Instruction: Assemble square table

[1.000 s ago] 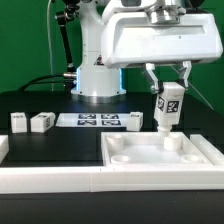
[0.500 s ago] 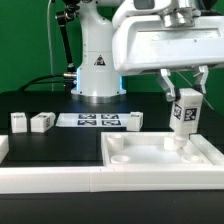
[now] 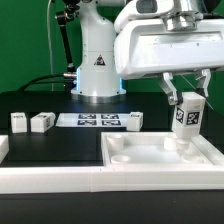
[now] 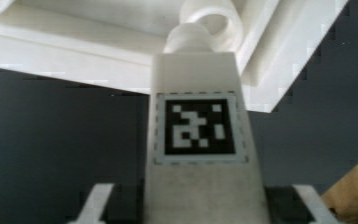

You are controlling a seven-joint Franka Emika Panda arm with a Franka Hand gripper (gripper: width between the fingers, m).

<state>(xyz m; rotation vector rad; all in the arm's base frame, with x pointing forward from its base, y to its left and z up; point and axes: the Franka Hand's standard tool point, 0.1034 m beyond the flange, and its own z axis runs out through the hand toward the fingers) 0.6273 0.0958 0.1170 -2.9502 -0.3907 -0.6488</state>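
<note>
Claw (image 3: 187,104) is clamped at mid-width on one leg block (image 3: 187,118), jaws on its two side faces. It grips the block's upper part and holds it upright, probably so the lower end goes straight in.

The block hangs over the square top (image 3: 160,160), above the corner socket (image 3: 183,143) on the near side at the exterior view's right. Its lower tip is still above the socket, not yet seated. In the wrist view the block's tag (image 4: 199,128) faces the camera and the rounded tip shows against the top's corner, but it isn't yet lined up with the socket.

The square top lies flat, rim up, at the bench's (image 3: 60,145) near corner on the exterior view's right, tucked against the rail (image 3: 50,180). That likely braces it against push forces.

Three loose leg blocks (image 3: 18,122) (image 3: 42,122) (image 3: 133,120) wait along the middle of the bench. Two are toward the exterior view's left edge and one is just beside the marker board (image 3: 97,121), all well apart from the claw.

Step, as judged: inserting the first leg. No other socket looks filled.
</note>
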